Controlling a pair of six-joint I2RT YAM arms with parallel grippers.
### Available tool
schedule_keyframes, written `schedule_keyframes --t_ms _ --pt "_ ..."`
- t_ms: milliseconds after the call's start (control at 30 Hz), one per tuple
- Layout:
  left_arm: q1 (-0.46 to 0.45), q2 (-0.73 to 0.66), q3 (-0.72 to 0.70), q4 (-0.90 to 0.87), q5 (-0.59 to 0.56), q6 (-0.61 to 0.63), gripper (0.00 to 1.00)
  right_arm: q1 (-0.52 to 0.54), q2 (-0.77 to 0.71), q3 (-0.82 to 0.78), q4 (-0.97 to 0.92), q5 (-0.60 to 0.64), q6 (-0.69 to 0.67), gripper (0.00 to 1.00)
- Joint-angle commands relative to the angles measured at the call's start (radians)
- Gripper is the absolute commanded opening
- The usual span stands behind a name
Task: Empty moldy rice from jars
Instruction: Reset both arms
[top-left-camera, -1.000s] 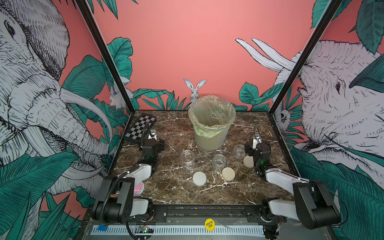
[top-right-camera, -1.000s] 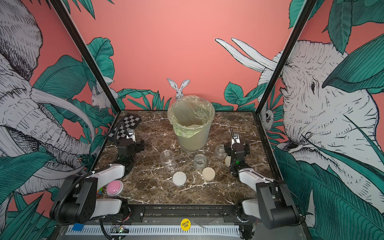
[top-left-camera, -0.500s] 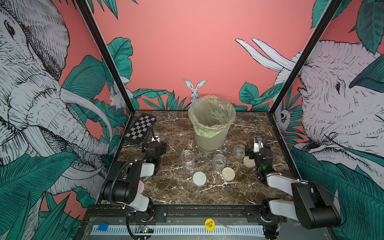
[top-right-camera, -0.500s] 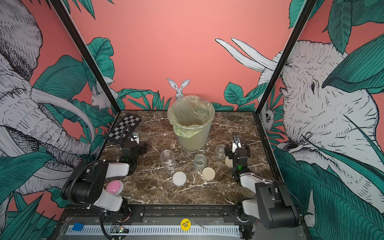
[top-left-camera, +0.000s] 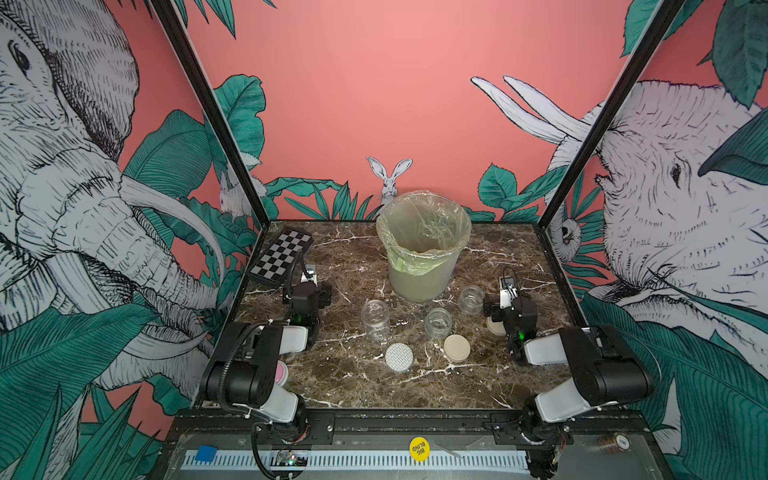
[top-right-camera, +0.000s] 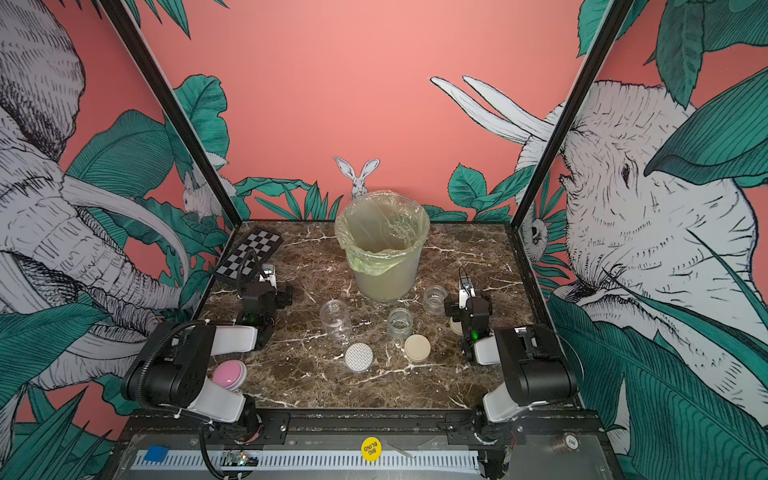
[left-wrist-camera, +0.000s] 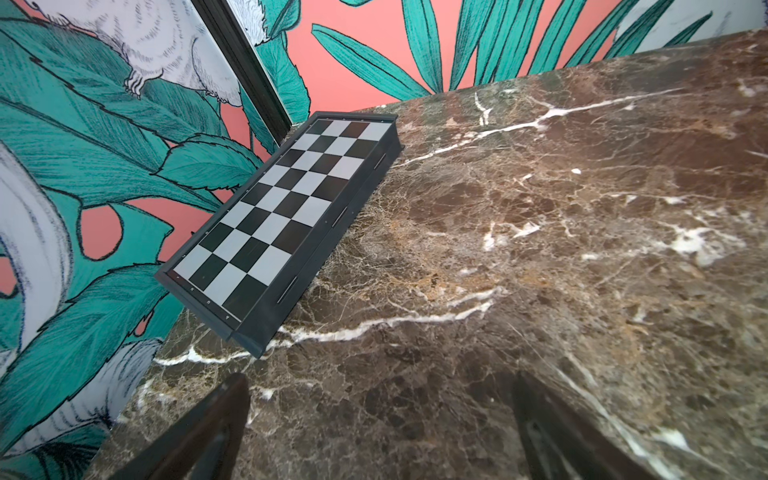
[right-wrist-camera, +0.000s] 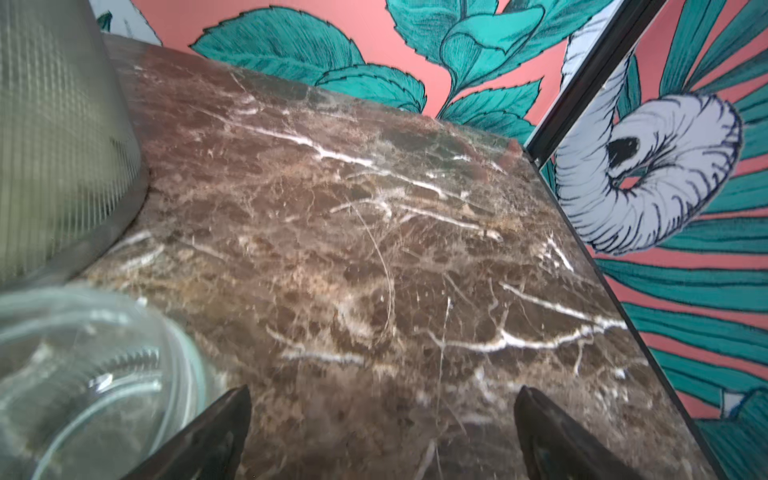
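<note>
Over the last second both arms have folded back toward their bases: the elbows have risen and drawn in, and the hands themselves have shifted only a little. The far squat jar has shifted slightly left; the other jars and the lids have kept their places. The left hand (left-wrist-camera: 380, 386) is spread wide and holds nothing. Its fingers hang over bare surface (top-left-camera: 353, 382), facing the chessboard (left-wrist-camera: 286, 216) that sits tilted at the back left corner. The right hand (right-wrist-camera: 382, 392) is likewise wide apart and empty, also over bare surface. The far squat jar (right-wrist-camera: 83, 374) is just beside one of its fingers, outside the gap, and the bin (right-wrist-camera: 54, 145) stands behind that jar. In both top views the tall jar (top-left-camera: 375, 318), the middle squat jar (top-left-camera: 438, 322) and the far squat jar stand upright and uncapped in a loose row in front of the bin, all looking clear and empty. The dotted lid (top-left-camera: 399, 356) and a beige lid (top-left-camera: 456, 348) lie flat nearer the robot, and a second beige lid (top-left-camera: 494, 328) shows partly beneath the right wrist. The moldy rice cannot be made out in any view.
</note>
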Motion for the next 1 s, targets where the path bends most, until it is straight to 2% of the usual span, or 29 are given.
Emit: schedule_keyframes --t_ms 0,233,300,367,467,533,633,967 --pt "0.009 -0.015 -0.013 0.052 0.009 -0.010 0.99 -0.018 -0.011 0.050 -0.044 -0.004 0.025 0.99" --pt "0.015 -0.011 -0.006 0.038 0.022 -0.014 0.99 -0.034 -0.010 0.079 -0.099 -0.006 0.049 0.99" --pt "0.036 0.007 -0.014 0.054 0.067 -0.027 0.99 -0.060 -0.006 0.110 -0.160 -0.021 0.079 0.99" --pt "0.040 0.059 -0.040 0.180 0.072 -0.015 1.00 -0.078 -0.005 0.115 -0.168 -0.049 0.090 0.99" --pt "0.040 0.030 -0.031 0.103 0.069 -0.029 0.99 -0.078 -0.006 0.115 -0.168 -0.049 0.090 0.99" --pt "0.039 0.051 -0.037 0.160 0.067 -0.020 1.00 -0.078 -0.007 0.116 -0.167 -0.049 0.089 0.99" --pt "0.039 0.029 -0.033 0.107 0.068 -0.029 1.00 -0.078 -0.008 0.114 -0.167 -0.049 0.089 0.99" --pt "0.039 0.035 -0.033 0.119 0.061 -0.029 1.00 -0.078 -0.008 0.115 -0.167 -0.049 0.089 0.98"
